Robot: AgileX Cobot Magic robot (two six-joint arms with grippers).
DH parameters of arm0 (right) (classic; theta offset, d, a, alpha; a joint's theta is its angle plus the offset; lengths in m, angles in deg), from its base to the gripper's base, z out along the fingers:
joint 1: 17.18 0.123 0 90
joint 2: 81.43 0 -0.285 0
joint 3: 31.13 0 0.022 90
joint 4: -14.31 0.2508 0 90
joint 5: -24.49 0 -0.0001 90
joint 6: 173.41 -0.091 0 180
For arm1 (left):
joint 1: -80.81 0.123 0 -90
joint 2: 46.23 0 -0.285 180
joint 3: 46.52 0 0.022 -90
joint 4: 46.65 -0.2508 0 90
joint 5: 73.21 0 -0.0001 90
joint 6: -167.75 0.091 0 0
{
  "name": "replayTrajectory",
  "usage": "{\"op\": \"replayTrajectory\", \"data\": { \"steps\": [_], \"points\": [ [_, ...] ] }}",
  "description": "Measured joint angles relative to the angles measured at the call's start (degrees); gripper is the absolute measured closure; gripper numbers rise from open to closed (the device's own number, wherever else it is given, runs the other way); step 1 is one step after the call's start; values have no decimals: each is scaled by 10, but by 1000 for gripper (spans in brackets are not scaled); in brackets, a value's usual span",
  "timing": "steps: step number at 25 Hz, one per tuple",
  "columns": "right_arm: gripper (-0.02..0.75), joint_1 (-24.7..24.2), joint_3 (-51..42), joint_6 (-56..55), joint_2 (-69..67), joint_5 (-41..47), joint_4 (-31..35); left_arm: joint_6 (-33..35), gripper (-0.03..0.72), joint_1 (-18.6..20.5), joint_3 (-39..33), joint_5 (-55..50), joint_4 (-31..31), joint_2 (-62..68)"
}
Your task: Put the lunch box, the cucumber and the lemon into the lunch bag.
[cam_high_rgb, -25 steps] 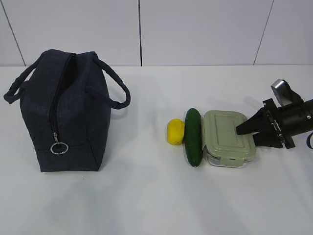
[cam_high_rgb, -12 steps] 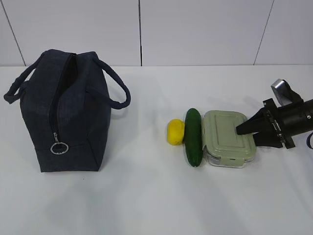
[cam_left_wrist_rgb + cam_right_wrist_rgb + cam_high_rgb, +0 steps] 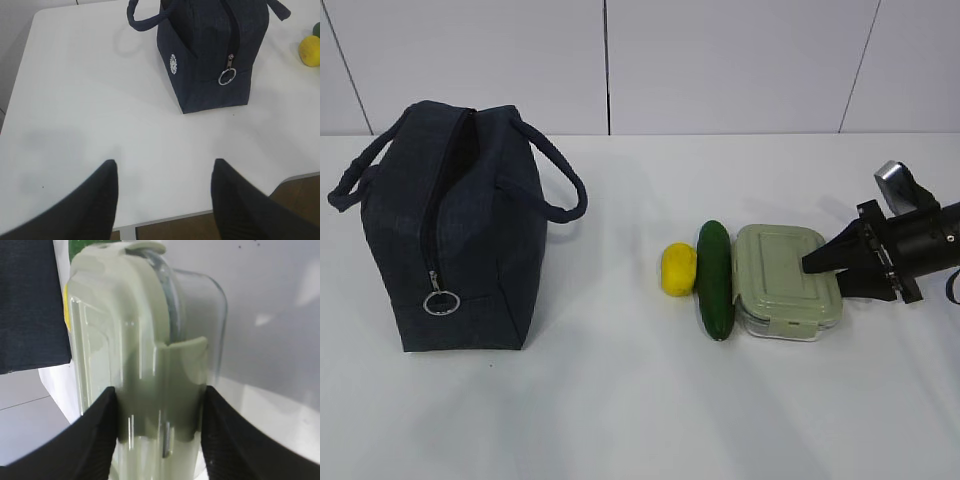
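Lunch box (image 3: pixel 150 390) between right pincer (image 3: pixel 157 440) fingers

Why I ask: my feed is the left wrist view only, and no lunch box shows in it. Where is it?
Observer: The lunch box lies right of the lunch bag, last in a row of lemon, cucumber, lunch box.
Operator: Is the right arm on it?
Observer: The right gripper has its jaws either side of the clip at the box's end. I cannot tell whether they press it.
Operator: Is the box off the surface?
Observer: No. In the exterior view it rests flat on the white table.
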Motion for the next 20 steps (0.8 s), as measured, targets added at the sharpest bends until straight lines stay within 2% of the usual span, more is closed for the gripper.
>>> {"op": "replayTrajectory", "data": {
  "steps": [20],
  "points": [
    [362, 0, -1, -20, 13, -10, -7, 0, 263, 0, 0, 0, 0, 0]
  ]
}}
